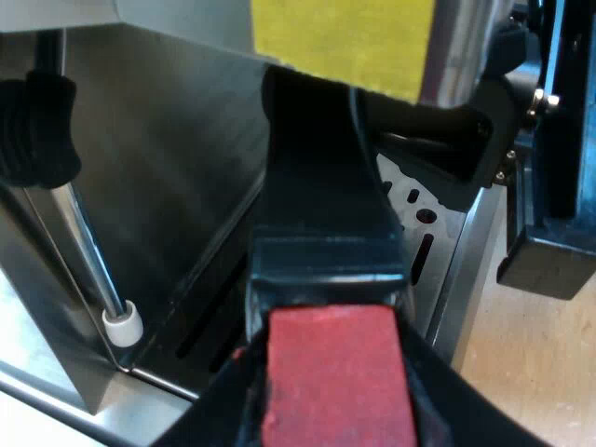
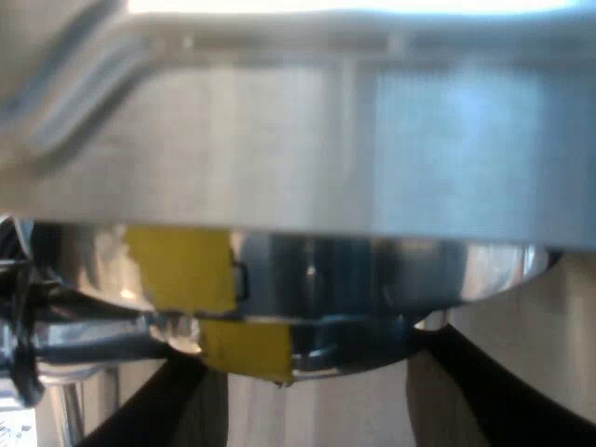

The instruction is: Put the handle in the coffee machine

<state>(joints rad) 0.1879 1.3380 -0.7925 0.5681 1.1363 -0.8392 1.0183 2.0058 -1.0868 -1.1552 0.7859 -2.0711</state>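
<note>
The holder's dark handle (image 1: 321, 205) runs from its red end (image 1: 335, 377) up to the machine's front, under a metal head marked with yellow tape (image 1: 340, 42). My left gripper (image 1: 335, 419) is shut on the handle at the red end, one black finger on each side. My right gripper (image 2: 312, 372) is close under the espresso machine's (image 2: 298, 149) brushed steel front. Its fingers (image 2: 163, 400) stand wide apart on either side of the round metal part with yellow tape (image 2: 182, 270). Whether they touch that part I cannot tell.
A steam wand (image 1: 84, 251) with a white tip hangs beside the handle, above the slotted drip tray (image 1: 419, 223). A black block (image 1: 549, 251) stands close to the machine's side, over a light wooden tabletop (image 1: 531, 372).
</note>
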